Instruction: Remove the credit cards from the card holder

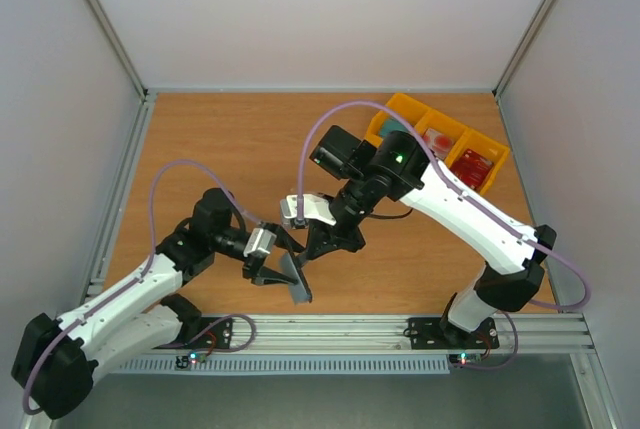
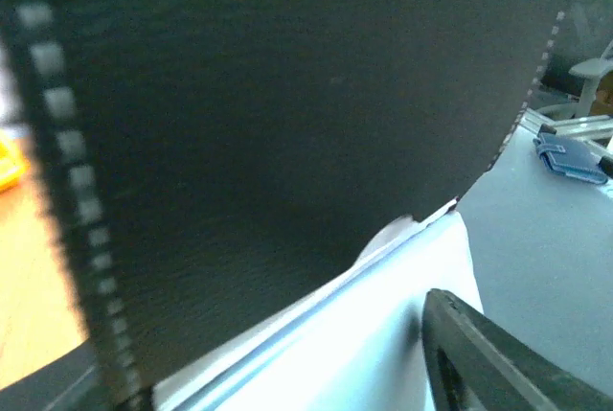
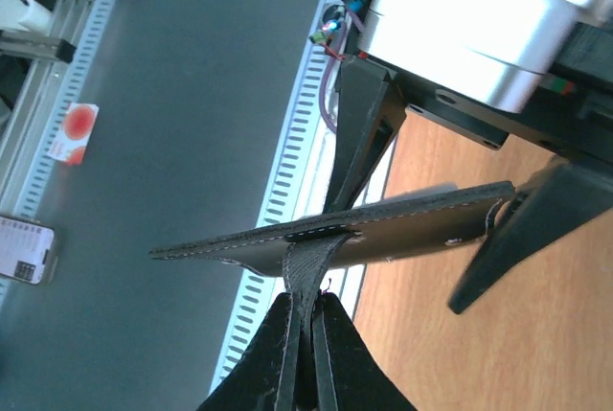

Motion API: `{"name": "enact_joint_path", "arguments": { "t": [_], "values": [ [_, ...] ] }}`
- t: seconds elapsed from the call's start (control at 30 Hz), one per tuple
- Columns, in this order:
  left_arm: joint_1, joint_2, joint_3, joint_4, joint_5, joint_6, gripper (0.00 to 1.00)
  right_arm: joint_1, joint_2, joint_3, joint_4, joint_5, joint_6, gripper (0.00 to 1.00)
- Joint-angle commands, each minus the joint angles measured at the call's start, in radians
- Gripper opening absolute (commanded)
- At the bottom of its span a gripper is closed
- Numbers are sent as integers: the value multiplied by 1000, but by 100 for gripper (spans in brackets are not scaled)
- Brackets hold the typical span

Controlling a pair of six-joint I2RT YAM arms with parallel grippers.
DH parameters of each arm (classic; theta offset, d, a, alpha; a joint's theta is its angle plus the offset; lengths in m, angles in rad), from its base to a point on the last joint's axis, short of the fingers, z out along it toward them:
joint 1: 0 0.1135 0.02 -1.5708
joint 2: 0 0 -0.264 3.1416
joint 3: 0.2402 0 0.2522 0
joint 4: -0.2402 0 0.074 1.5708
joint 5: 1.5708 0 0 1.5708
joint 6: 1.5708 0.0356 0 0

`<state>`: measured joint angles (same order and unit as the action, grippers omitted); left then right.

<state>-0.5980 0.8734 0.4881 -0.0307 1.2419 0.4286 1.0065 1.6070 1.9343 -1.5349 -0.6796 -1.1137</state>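
Your right gripper (image 3: 305,310) is pinched shut on the closure tab (image 3: 308,258) — card holder (image 3: 383,229) edge-on, spanning between the parted jaws of your left gripper (image 1: 278,271) — clamped or not, can't tell.

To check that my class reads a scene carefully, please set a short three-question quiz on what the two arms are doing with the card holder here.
1. True or false: the card holder lies flat on the table.
2. The right claw is shut on: A the card holder's strap; B a spoon; C nothing.
3. Fill in: the yellow tray sits at the table's far ___ corner.
Key: 1 false, it is held up off the table, with the left claw open around it; 2 A; 3 right.
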Motion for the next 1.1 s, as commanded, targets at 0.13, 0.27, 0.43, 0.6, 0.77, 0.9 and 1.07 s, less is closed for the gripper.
{"name": "enact_joint_path", "arguments": {
  "t": [0.13, 0.27, 0.43, 0.6, 0.77, 0.9, 1.07],
  "values": [
    [-21, -11, -12, 79, 24, -2, 26, 4, -88, -64, 94, 130, -31, 1],
    [-21, -38, -4, 0, -14, -14, 0, -47, -111, -137, 149, 167, 9, 1],
    [-20, -86, 25, -144, -168, -70, 0, -144, -210, -282, 310, 235, 110, 57],
    [-19, -99, 34, -127, -334, -342, 0, -149, -346, -396, 437, 300, 175, 85],
    [-9, -105, 33, -37, -358, -469, 0, -151, -439, -498, 415, 84, 189, 91],
    [4, -112, 48, -59, -353, -488, 0, -149, -440, -618, 479, 201, 244, 98],
    [6, -120, 43, -40, -340, -489, 0, -149, -438, -784, 844, 152, 325, 99]
  ]
}}
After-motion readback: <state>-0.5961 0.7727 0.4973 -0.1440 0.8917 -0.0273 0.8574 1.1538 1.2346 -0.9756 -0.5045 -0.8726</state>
